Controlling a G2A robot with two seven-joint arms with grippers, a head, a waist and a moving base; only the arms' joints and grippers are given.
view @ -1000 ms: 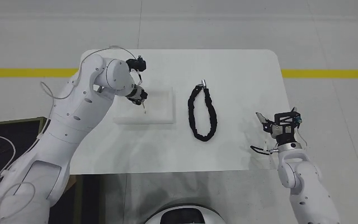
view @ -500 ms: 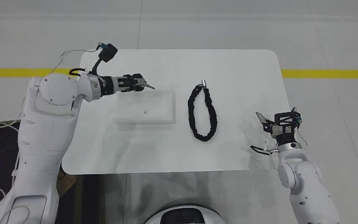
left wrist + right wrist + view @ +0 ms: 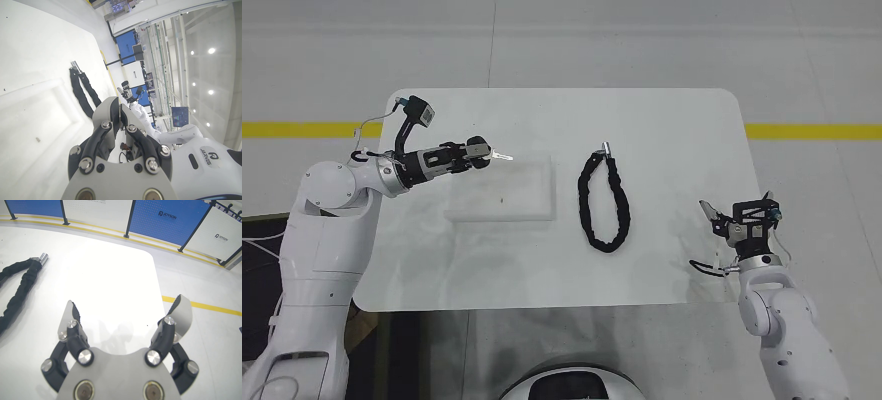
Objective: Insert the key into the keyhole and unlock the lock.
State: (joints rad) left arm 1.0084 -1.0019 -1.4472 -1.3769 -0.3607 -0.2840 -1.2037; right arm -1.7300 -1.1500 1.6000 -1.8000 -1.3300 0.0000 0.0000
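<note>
A black fabric-covered chain lock (image 3: 603,203) lies looped at the table's middle, its metal lock cylinder (image 3: 606,149) at the far end. My left gripper (image 3: 480,152) hovers over the far edge of a white tray (image 3: 527,205), left of the lock, shut on a small silver key (image 3: 501,156) whose blade points toward the cylinder. In the left wrist view the key (image 3: 119,118) is a thin plate pinched between the pads, with the chain lock (image 3: 83,91) beyond. My right gripper (image 3: 720,242) rests open near the table's right edge; in its own view the open gripper (image 3: 124,308) holds nothing and the chain lock (image 3: 20,285) lies to the left.
The shallow white tray (image 3: 62,89) holds only a tiny speck. The white table (image 3: 672,130) has bare room between the lock and the right gripper. A yellow floor line (image 3: 812,131) runs behind the table.
My left arm has lifted away from the tray's inside and swung outward, turning the gripper so the key now points right toward the lock. The right arm and the chain have not moved.
</note>
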